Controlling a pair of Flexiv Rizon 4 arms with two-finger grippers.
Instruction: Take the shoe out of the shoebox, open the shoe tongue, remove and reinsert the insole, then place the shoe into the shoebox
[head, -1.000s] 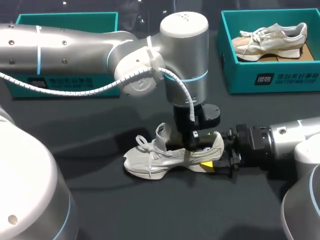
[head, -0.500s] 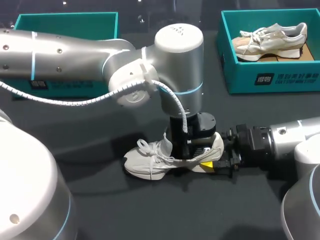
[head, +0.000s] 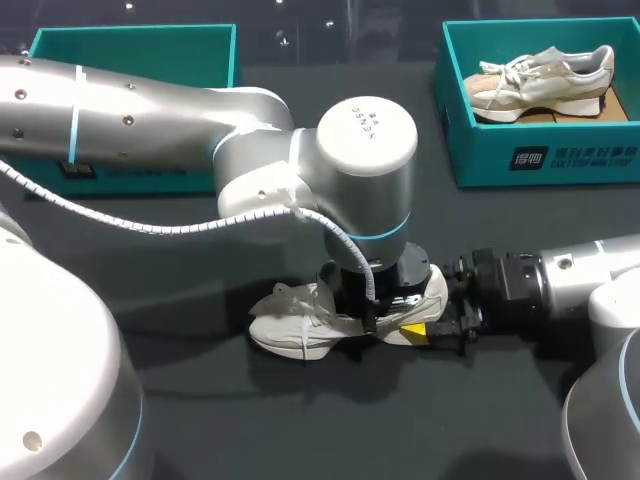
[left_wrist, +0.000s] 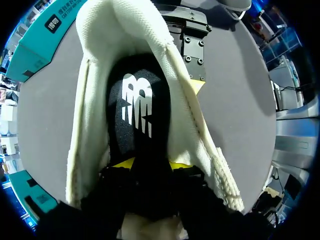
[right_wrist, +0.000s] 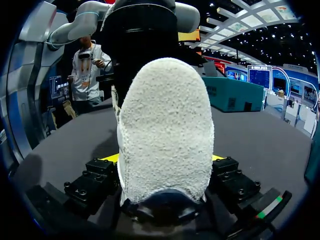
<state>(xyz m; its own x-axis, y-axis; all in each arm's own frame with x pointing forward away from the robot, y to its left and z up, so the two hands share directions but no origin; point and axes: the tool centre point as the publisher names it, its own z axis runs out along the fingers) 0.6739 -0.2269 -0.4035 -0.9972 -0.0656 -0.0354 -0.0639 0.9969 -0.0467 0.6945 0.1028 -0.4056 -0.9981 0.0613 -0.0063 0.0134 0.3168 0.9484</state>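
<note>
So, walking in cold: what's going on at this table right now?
Two robot arms are working on a white shoe standing on the table. The right gripper is shut on its heel, holding it in place. The left gripper reaches down into the shoe's opening, shut on the black insole. A second shoe sits in a teal box at the far right.

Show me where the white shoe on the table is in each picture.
Head view: shoe low centre, under the left arm.
Left wrist view: its opening, around the left gripper.
Right wrist view: its heel, gripped between yellow fingertips.
Shared landmark: those yellow fingertips at the heel.
</note>
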